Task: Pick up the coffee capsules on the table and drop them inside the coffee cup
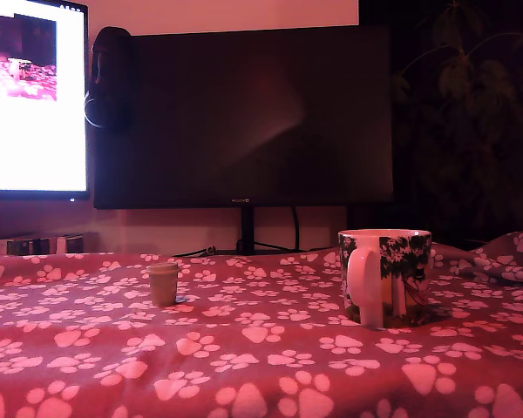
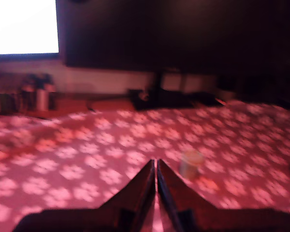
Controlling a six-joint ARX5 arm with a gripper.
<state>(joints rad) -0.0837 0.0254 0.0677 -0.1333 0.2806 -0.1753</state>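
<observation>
A tan-beige coffee capsule stands on the table, which is draped in red cloth with pale paw prints, at the exterior view's left of centre. The white coffee cup with a dark leafy print stands at that view's right, handle toward the camera. In the blurred wrist view the gripper is shut with nothing between its dark fingers, above the cloth, with the capsule a little beyond and beside the tips. The gripper is out of the exterior view.
A large dark monitor on a stand sits behind the table, with a lit screen at the exterior view's left. Crumpled cloth lies at the far right. A dark plant is behind.
</observation>
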